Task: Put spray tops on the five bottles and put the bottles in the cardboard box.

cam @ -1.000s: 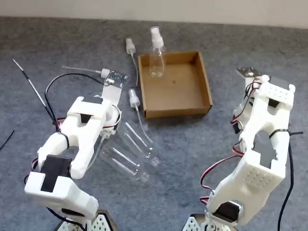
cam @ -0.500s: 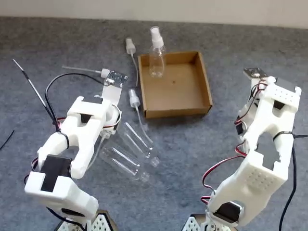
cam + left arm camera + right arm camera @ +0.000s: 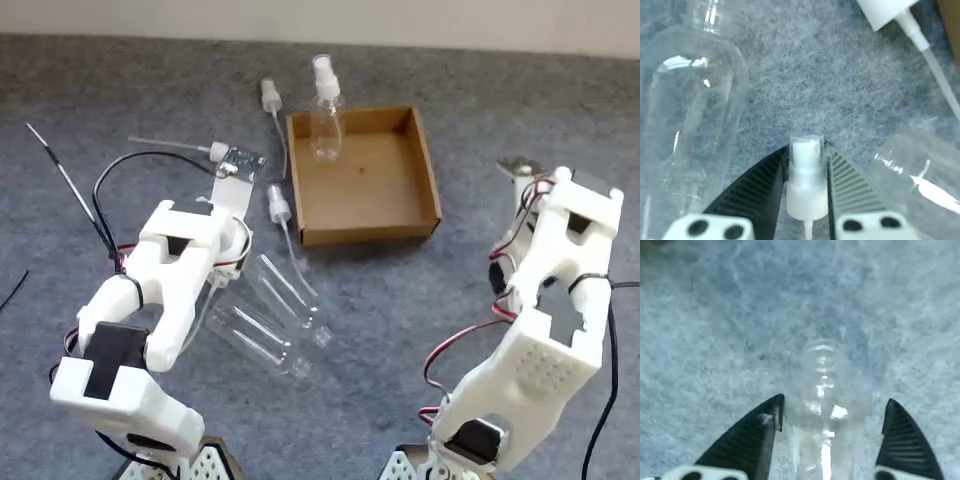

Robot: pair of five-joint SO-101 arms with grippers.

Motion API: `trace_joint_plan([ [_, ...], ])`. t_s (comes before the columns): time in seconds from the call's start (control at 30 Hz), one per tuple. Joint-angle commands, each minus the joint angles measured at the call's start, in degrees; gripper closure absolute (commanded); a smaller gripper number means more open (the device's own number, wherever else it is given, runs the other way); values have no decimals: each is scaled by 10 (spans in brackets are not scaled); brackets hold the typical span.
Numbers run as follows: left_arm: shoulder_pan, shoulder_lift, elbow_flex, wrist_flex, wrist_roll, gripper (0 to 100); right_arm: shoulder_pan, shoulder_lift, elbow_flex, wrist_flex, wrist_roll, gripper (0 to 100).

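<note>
Spray top: a white spray top [image 3: 807, 195] is pinched between the jaws of the left gripper [image 3: 806, 156], low over the mat, left of the cardboard box [image 3: 428, 175].
Bottle: a clear bottle [image 3: 827, 390] with a bare threaded neck sits inside the right gripper [image 3: 834, 407], whose jaws are spread wide and apparently not touching it.
Doing it well: clamp the bottle body first, then feed the tube straight into the mouth before twisting.
Arms: the left arm crouches left of the box; the right arm stands folded to its right.
Box: one capped bottle [image 3: 325, 125] is at its far left corner.

Left gripper [image 3: 806, 152] holds its jaws clamped close; right gripper [image 3: 834, 402] has them spread.
</note>
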Motion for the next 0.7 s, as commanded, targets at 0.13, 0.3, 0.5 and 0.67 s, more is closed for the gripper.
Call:
trace_joint_plan([
  [0.13,4,3,-11,-7,6,976,7,-10,5,-4,7,806],
  [0.3,-6,0,-39,-4,6,979,5,-23,-30,12,-2,990],
  [0.5,-23,-64,-152,106,6,979,-22,-126,-156,65,-91,995],
  [0.67,-23,-166,-271,193,6,979,-114,-253,-174,62,-188,995],
])
